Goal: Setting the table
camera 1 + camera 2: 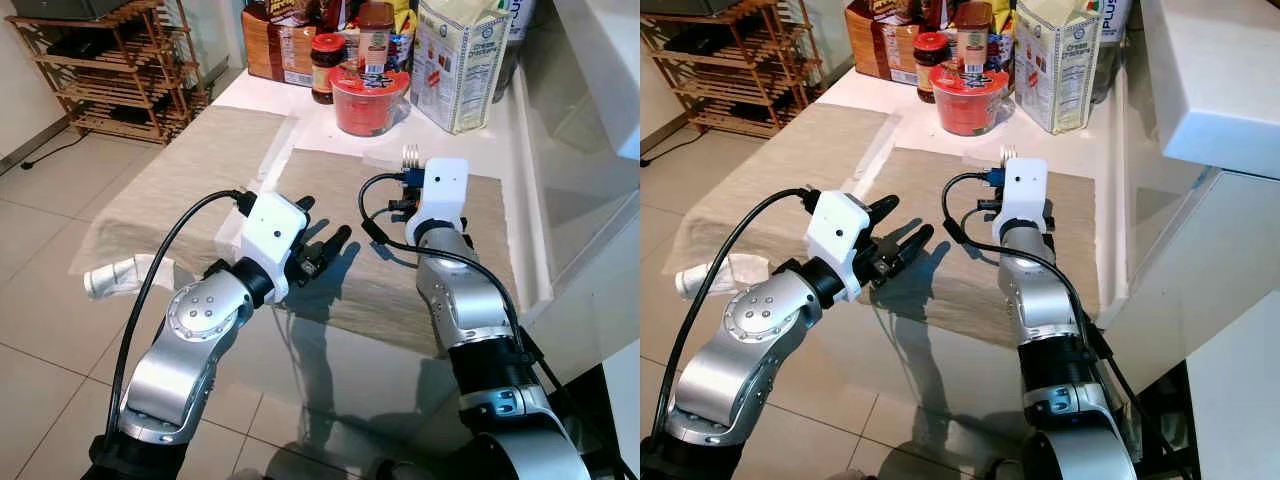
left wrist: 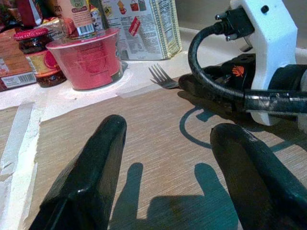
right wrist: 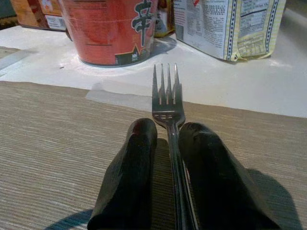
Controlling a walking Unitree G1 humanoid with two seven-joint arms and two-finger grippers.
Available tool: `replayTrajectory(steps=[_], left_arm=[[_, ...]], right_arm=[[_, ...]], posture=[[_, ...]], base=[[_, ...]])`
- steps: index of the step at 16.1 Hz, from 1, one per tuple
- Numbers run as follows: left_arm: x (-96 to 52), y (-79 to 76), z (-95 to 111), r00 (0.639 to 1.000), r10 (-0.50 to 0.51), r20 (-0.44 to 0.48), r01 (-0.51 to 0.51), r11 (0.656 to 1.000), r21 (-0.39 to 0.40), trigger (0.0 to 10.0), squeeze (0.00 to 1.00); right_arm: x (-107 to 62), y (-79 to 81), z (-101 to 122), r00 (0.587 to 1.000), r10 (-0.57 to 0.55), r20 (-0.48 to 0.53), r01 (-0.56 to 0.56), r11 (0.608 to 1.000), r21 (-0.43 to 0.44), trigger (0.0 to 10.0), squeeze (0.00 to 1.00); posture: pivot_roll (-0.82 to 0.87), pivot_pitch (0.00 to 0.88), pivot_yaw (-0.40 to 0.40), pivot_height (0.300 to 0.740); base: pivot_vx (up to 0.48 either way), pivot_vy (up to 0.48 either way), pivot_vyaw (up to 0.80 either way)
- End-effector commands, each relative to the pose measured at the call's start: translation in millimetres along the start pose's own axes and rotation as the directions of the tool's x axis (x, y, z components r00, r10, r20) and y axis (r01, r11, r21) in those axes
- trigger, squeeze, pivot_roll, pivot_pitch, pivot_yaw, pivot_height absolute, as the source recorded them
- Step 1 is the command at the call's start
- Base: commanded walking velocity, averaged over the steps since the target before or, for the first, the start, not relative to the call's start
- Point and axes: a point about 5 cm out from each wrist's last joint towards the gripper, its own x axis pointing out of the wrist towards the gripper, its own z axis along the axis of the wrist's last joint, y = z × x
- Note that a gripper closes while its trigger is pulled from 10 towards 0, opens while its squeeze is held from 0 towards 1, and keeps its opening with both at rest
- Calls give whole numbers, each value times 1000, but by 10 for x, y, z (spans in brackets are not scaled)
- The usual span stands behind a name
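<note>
Wooden rack (image 1: 110, 70): slatted shelves, stood on the tiled floor (image 1: 40, 190) at far left.

Crumpled white wrapper (image 1: 115, 275): lain at the near left edge of the surface.

Surface (image 1: 1080, 150): white top, extended from the left to a white wall-side ledge on the right. Two woven beige placemats are laid on it; the left placemat (image 1: 190, 170) is lain bare, and the right placemat (image 1: 930, 180) is spread under both arms.

Left claw (image 1: 320, 245): held just above the right placemat near its left side, fingers spread wide, nothing between them.

Far-edge stock, left to right: brown box (image 1: 275, 45), red-lidded jar (image 1: 326, 65), red instant-noodle cup (image 1: 368, 100) with a bottle behind it, cracker carton (image 1: 460, 65).

Fork (image 3: 167, 103): lying loose between the slightly opened fingers of the right claw (image 3: 170, 143), tines pointed toward the noodle cup. It lies at the far edge of the right placemat; whether the tines are touching the surface cannot be told.

Right side: a white cabinet front (image 1: 1230, 80) is seen beside the surface.
</note>
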Motion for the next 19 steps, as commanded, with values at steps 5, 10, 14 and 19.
replayTrajectory(steps=[5,10,14,19], left_arm=[[34,32,46,999,31,16,-31,1000,1,10000,0],[63,19,44,999,34,24,-34,999,-2,10000,0],[44,36,-26,997,67,25,-68,997,24,10000,0],[92,31,-98,994,103,29,-103,995,11,10000,0]], right_arm=[[-69,29,280,977,37,212,-22,997,-73,0,0],[-88,45,399,959,40,281,-2,991,-136,392,0],[-284,75,344,914,141,379,-52,971,-235,10000,1000],[-496,-45,-3,938,137,318,-61,969,-237,10000,1000]], posture=[[89,96,41,740],[81,79,40,740],[68,64,32,740],[45,48,25,740]], base=[[0,0,0],[0,0,0],[0,0,0],[0,0,0]])
